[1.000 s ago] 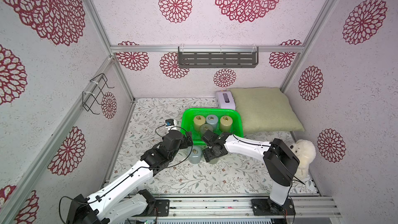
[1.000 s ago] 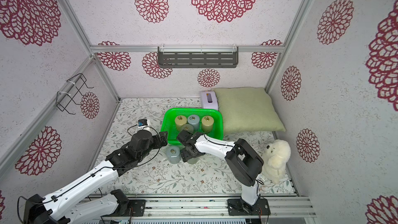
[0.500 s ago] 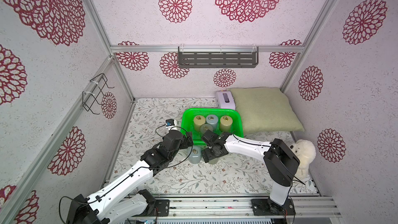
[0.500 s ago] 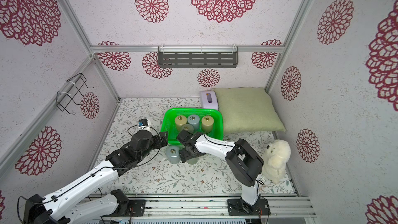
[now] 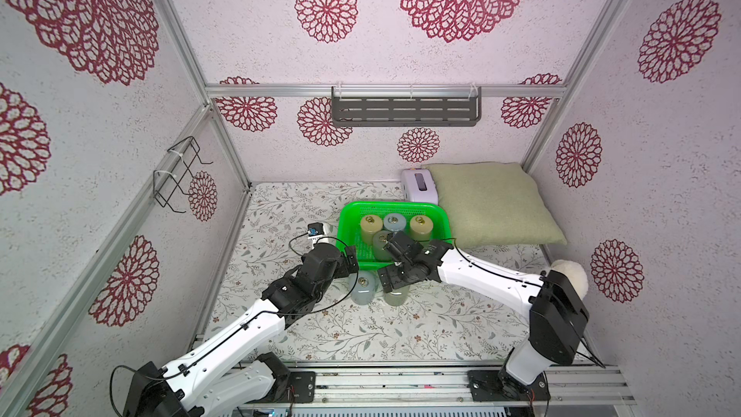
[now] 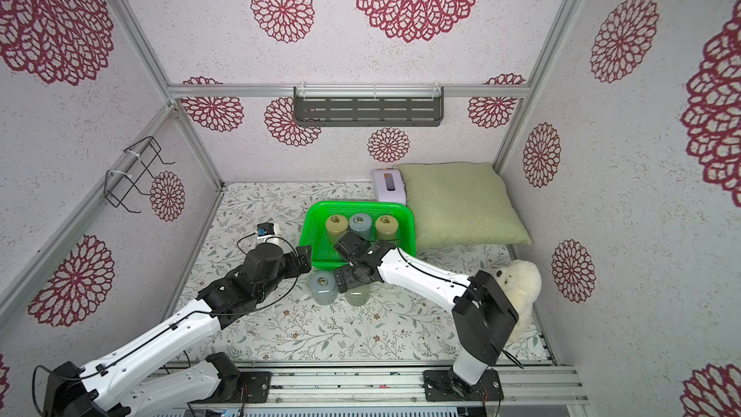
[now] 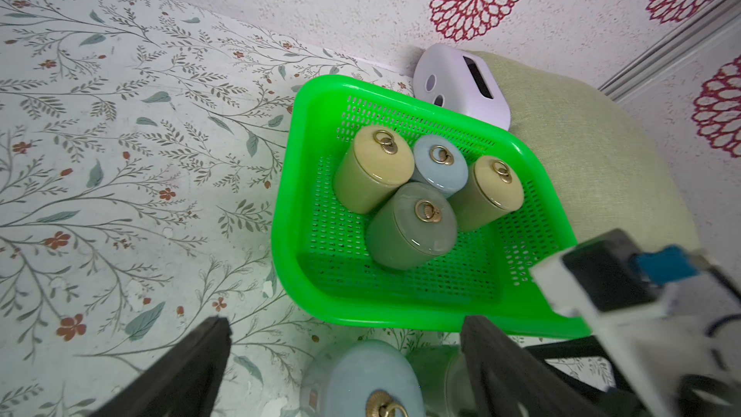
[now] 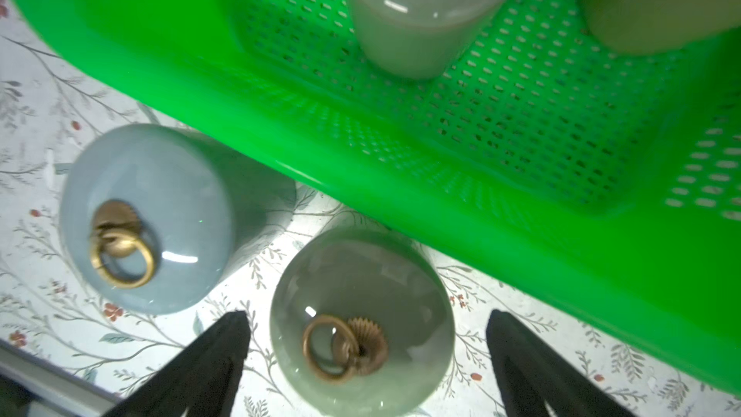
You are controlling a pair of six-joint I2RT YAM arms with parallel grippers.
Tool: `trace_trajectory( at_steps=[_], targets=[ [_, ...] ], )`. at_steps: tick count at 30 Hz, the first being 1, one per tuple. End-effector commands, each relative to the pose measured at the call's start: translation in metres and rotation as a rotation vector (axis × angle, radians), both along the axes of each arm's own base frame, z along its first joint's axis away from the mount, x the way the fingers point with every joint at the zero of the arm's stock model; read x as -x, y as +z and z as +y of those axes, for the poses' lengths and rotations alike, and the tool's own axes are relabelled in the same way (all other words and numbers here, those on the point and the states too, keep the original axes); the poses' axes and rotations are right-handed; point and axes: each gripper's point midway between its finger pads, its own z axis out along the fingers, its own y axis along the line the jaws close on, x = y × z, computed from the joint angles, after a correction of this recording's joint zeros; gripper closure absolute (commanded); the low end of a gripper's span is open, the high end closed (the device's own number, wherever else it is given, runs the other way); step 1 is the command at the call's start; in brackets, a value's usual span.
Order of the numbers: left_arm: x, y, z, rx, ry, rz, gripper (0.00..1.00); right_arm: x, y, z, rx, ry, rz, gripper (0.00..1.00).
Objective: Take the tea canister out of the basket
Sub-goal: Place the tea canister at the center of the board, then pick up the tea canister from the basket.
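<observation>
Nearest, toward the table's (image 5: 401, 334) near edge, two canisters stand upright side by side, just outside the basket's (image 5: 391, 205) near rim. The right gripper (image 8: 367, 314) hangs over the grey-green tea canister (image 6: 357, 295). Its jaws are wide, with a clear gap between each finger and the canister's wall, so nothing is held. Just beside it stands the blue-grey canister (image 8: 148, 218), with the left gripper (image 7: 345, 322) poised over it, also spread wide and empty.

By the look of it, this tea canister is out and set down, and the step in hand is getting the right gripper clear. That is best done straight up, jaws kept wide, until the fingertips are above the brass ring (image 8: 328, 349) on its top. Any sideways drift risks nudging the blue-grey neighbour or catching the green rim.

Farther on, four canisters (image 7: 413, 230) cluster inside the basket toward its far wall. Beyond, at the table's far edge, lie a lilac box (image 5: 419, 186) and a green cushion (image 5: 493, 202).
</observation>
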Motion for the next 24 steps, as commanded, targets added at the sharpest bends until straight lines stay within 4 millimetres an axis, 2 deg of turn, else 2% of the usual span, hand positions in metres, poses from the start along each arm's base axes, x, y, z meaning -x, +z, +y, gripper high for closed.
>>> trace_trajectory(
  at_steps=[1, 4, 8, 13, 17, 24],
  targets=[
    [-0.006, -0.005, 0.011, -0.051, 0.035, -0.01, 0.03, -0.006, 0.036, -0.009, -0.017, -0.003, -0.085, 0.01],
    [-0.01, -0.013, 0.003, -0.047, 0.005, 0.014, 0.03, -0.012, 0.049, -0.014, -0.017, -0.005, -0.126, 0.01],
    [-0.014, -0.015, -0.013, 0.009, -0.051, 0.052, 0.03, -0.03, 0.063, -0.015, -0.029, -0.017, -0.16, 0.01],
    [-0.007, -0.026, -0.016, 0.046, -0.063, 0.084, 0.02, -0.057, 0.066, -0.006, -0.037, -0.011, -0.156, 0.01],
    [-0.003, -0.035, -0.016, 0.073, -0.075, 0.089, 0.03, -0.081, 0.053, 0.004, -0.04, -0.016, -0.12, 0.01],
    [-0.003, -0.04, -0.01, 0.121, -0.08, 0.092, 0.03, -0.113, 0.021, 0.021, 0.016, -0.024, -0.046, 0.01]
  ],
)
